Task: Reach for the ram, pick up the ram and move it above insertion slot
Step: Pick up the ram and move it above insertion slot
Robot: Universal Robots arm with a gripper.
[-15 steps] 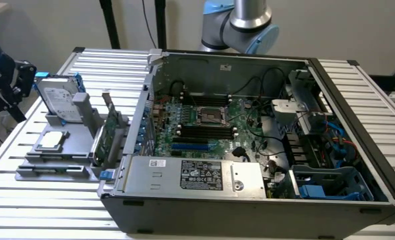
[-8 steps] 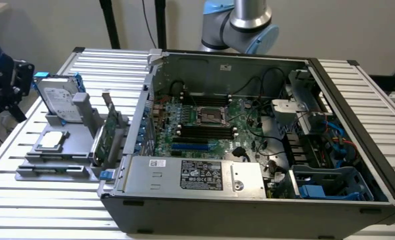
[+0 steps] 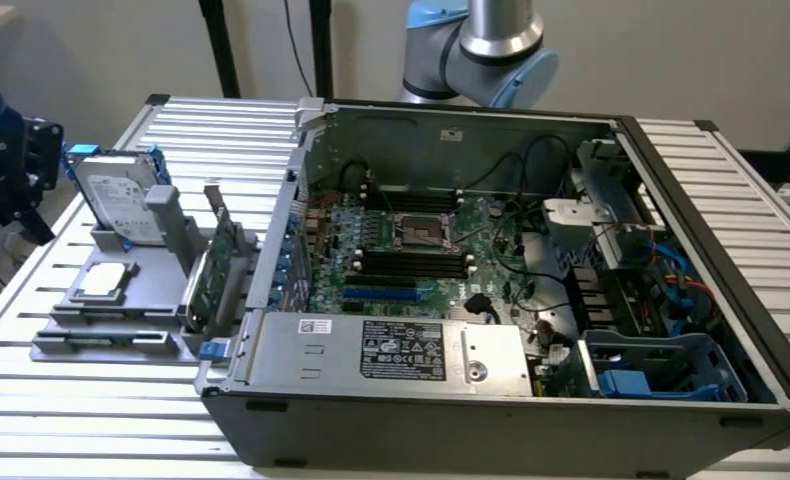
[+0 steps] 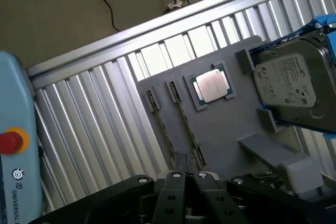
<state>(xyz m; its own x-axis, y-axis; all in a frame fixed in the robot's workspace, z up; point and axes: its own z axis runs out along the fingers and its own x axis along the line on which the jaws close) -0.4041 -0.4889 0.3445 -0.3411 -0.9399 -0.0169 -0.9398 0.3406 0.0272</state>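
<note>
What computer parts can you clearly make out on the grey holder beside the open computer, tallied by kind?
Hard drive: 1
Processor chip: 1
Green card: 1
Total: 3 clearly made out

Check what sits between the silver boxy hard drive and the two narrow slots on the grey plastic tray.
A square silver processor chip seated in a recess of the grey plastic tray, touching neither; the wrist view shows it.
</note>
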